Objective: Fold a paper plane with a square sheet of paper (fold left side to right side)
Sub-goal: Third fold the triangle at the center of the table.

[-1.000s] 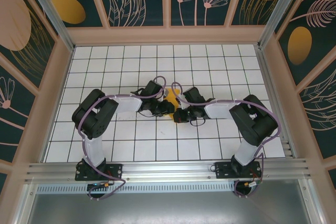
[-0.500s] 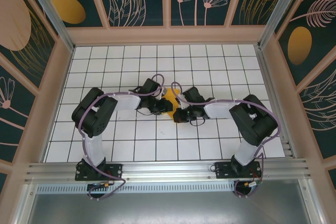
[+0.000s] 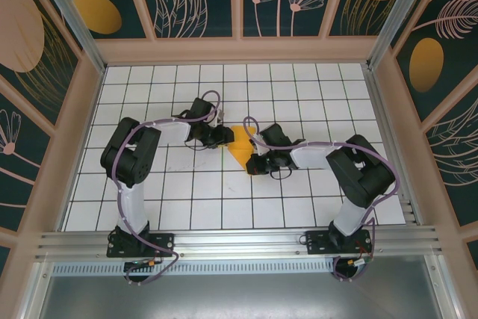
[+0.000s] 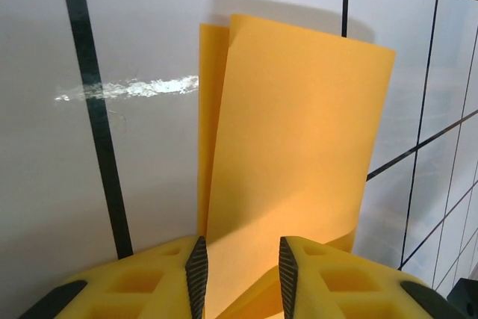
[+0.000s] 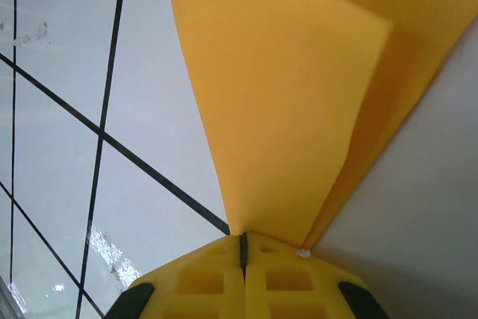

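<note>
The sheet of paper [image 3: 240, 152] is orange-yellow and folded into a narrow pointed shape on the white grid table, mid-centre. My left gripper [image 3: 224, 138] stands at its left edge. In the left wrist view the yellow fingers [image 4: 175, 274] are apart, and the folded paper [image 4: 299, 147] stretches away from the gap, two layers showing at its left side. My right gripper [image 3: 255, 163] is at the paper's near point. In the right wrist view its jaws [image 5: 243, 238] are shut, with the paper's [image 5: 284, 95] narrow tip pinched in the seam and the layers fanning upward.
Wooden-framed walls [image 3: 82, 110] enclose the tiled table [image 3: 149, 199] on three sides. An aluminium rail [image 3: 239, 243] runs along the near edge by the arm bases. A white scuff [image 4: 127, 89] marks the table left of the paper.
My left gripper has pulled back to the left off the paper and its jaws have widened a little. More of the paper now lies uncovered. The right arm has stayed put.
</note>
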Motion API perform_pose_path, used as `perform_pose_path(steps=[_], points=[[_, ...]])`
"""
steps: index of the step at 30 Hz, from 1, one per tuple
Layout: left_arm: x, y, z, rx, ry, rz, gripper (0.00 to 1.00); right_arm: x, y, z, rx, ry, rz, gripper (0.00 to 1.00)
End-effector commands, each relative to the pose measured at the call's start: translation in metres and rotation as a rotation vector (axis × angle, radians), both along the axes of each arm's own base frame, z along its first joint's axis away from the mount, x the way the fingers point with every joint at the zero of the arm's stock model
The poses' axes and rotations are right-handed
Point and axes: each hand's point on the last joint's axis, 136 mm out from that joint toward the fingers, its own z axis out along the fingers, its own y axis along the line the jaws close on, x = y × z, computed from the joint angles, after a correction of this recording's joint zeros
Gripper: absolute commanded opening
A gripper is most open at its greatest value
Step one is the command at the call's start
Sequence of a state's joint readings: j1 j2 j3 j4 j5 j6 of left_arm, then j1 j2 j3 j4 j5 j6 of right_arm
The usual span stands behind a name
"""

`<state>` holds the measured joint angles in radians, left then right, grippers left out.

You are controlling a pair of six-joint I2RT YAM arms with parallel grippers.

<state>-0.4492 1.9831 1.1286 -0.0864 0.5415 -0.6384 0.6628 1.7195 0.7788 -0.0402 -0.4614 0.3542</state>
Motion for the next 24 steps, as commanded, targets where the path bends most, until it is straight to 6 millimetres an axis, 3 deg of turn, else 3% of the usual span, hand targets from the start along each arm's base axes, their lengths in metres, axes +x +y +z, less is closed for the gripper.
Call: perform_pose_path(steps=[1, 5, 9, 11, 18, 22, 24], points=[[0.014, 0.027, -0.017, 0.117, -0.025, 0.051, 0.38, -0.044, -0.058, -0.059, -0.287, 0.167, -0.028, 0.0], [0.025, 0.029, 0.013, 0.082, -0.075, 0.059, 0.42, -0.035, -0.046, -0.045, -0.222, 0.122, -0.013, 0.0], [0.029, 0.04, 0.041, 0.072, -0.126, 0.088, 0.47, -0.014, -0.031, -0.012, -0.138, 0.017, -0.005, 0.0], [0.025, 0.044, 0.048, 0.07, -0.137, 0.096, 0.48, -0.005, -0.026, 0.008, -0.097, -0.04, -0.002, 0.06], [-0.009, 0.041, 0.05, -0.055, -0.097, 0.11, 0.48, 0.023, -0.021, 0.076, 0.085, -0.184, -0.015, 0.27], [-0.024, 0.036, 0.042, -0.114, -0.054, 0.109, 0.49, 0.038, -0.028, 0.075, 0.051, -0.216, -0.043, 0.42], [-0.027, 0.033, 0.041, -0.131, -0.046, 0.104, 0.5, 0.04, -0.022, 0.072, 0.065, -0.205, -0.027, 0.47]])
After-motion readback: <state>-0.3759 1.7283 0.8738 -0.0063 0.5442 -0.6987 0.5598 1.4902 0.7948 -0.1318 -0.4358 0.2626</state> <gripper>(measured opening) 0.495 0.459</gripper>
